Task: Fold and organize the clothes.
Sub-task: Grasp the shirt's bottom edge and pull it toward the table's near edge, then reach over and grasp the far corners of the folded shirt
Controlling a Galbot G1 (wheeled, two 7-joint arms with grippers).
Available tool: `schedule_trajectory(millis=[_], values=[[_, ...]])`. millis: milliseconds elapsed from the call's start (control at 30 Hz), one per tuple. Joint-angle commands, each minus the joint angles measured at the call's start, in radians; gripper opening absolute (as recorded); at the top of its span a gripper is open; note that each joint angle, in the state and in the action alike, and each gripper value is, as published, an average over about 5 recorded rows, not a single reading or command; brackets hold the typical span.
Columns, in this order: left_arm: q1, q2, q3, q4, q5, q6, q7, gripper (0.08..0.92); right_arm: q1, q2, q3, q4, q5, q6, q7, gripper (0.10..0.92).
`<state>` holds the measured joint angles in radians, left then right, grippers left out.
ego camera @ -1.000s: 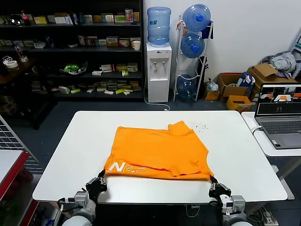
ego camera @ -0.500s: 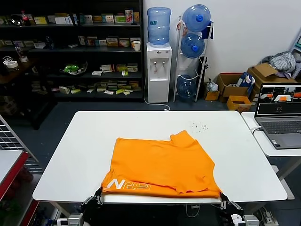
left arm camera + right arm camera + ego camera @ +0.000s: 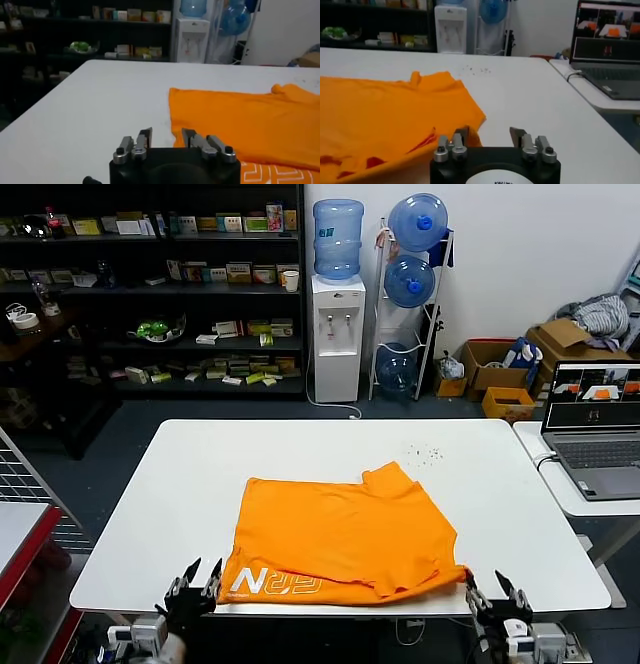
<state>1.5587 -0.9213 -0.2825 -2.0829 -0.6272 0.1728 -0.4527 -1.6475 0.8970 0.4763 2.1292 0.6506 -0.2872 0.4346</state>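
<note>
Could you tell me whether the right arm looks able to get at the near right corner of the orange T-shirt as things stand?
Probably yes. The right gripper sits at the table's near edge with jaws open, right beside that corner of the orange T-shirt, and nothing lies between them.

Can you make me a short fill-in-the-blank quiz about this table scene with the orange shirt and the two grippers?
1. The T-shirt lying folded on the white table is bright ____.
2. The lettering printed near the shirt's front edge is ____.
3. The left gripper and the right gripper both have their fingers ____, holding nothing.
4. On the side table by the robot's right stands an open ____.

Missing words: orange; white; open; laptop
</note>
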Motion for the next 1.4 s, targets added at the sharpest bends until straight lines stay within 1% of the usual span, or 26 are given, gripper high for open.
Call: schedule_trajectory(millis=[33, 133, 200, 300, 400, 567, 667, 767, 867, 967, 1267, 1400], values=[[-0.311, 0.062, 0.033, 0.085, -0.148, 0.058, 0.003, 0.602, 0.313, -0.091, -0.057, -0.048, 0.171, -0.067, 0.025, 0.743], [-0.395, 0.073, 0.055, 0.143, -0.186, 0.076, 0.018, 0.689, 0.453, -0.104, -0.118, -0.097, 0.251, -0.095, 0.038, 0.804], [-0.448, 0.075, 0.068, 0.178, -0.206, 0.085, 0.027, 0.749, 0.542, -0.105, -0.166, -0.135, 0.288, -0.105, 0.046, 0.818], [-0.526, 0.066, 0.09, 0.258, -0.231, 0.096, 0.047, 0.806, 0.659, -0.082, -0.241, -0.223, 0.312, -0.115, 0.047, 0.822], [-0.615, 0.038, 0.12, 0.385, -0.24, 0.1, 0.082, 0.82, 0.788, -0.029, -0.324, -0.349, 0.32, -0.123, 0.039, 0.823], [-0.735, -0.04, 0.176, 0.607, -0.244, 0.097, 0.142, 0.823, 0.989, 0.112, -0.441, -0.6, 0.292, -0.142, 0.001, 0.823], [-0.781, -0.073, 0.21, 0.687, -0.23, 0.096, 0.172, 0.823, 1.051, 0.185, -0.488, -0.718, 0.27, -0.164, -0.012, 0.823], [-0.815, -0.091, 0.238, 0.746, -0.21, 0.096, 0.196, 0.823, 1.082, 0.236, -0.512, -0.801, 0.244, -0.188, -0.018, 0.823], [-0.834, -0.102, 0.264, 0.79, -0.2, 0.096, 0.207, 0.823, 1.094, 0.267, -0.521, -0.867, 0.213, -0.195, -0.037, 0.823], [-0.837, -0.107, 0.285, 0.797, -0.199, 0.096, 0.208, 0.823, 1.093, 0.281, -0.524, -0.898, 0.195, -0.2, -0.057, 0.823], [-0.833, -0.135, 0.316, 0.785, -0.194, 0.101, 0.203, 0.823, 1.074, 0.291, -0.519, -0.935, 0.171, -0.209, -0.096, 0.823], [-0.843, -0.15, 0.326, 0.801, -0.171, 0.1, 0.204, 0.823, 1.073, 0.299, -0.514, -0.949, 0.157, -0.207, -0.107, 0.823]])
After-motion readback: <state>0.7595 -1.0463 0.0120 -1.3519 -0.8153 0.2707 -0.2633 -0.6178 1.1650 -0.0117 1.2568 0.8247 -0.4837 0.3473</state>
